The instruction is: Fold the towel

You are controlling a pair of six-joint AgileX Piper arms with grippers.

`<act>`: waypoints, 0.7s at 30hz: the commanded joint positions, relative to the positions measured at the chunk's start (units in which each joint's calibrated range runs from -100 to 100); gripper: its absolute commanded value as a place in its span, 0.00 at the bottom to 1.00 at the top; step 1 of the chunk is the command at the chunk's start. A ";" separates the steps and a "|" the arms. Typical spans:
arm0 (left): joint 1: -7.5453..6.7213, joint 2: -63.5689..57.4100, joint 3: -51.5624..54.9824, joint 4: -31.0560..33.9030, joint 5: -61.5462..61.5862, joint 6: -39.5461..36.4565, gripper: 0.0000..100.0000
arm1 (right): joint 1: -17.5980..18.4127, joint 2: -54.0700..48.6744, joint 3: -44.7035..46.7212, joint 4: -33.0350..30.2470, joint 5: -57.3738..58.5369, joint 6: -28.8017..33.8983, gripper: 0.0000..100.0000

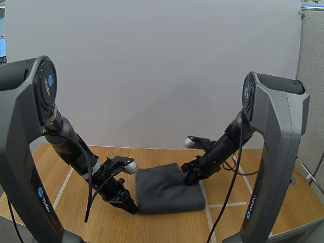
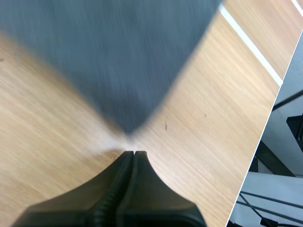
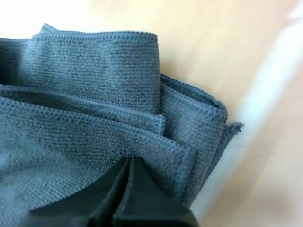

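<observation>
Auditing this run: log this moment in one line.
towel folded, on table | left gripper shut, beside towel corner | right gripper shut, over towel folds

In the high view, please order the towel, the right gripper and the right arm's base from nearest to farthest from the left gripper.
From the left gripper:
1. Towel, just right of it.
2. Right gripper, at the towel's far right edge.
3. Right arm's base, farthest right.

Light wooden table (image 1: 171, 232) with white tape lines (image 1: 227, 205) across its top
</observation>
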State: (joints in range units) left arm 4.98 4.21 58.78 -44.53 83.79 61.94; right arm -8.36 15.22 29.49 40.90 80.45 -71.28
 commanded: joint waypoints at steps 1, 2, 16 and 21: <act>-0.02 0.15 0.01 0.44 0.60 0.47 0.00 | -1.39 -0.59 -5.14 -1.88 -0.93 3.04 0.00; -0.02 0.15 0.01 0.44 0.60 0.47 0.00 | -1.48 -1.07 -5.35 -1.04 1.71 3.04 0.00; -0.02 -8.48 -7.79 -5.03 16.21 2.64 0.00 | -1.56 -4.82 -1.23 1.99 11.47 0.01 0.00; -0.18 -10.16 -7.90 -7.85 11.20 2.64 0.00 | -1.30 -3.33 2.66 2.59 10.02 -1.84 0.00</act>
State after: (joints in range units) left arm 4.98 -2.23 51.67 -47.56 97.72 64.04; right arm -9.82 11.06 26.68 42.68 93.50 -69.82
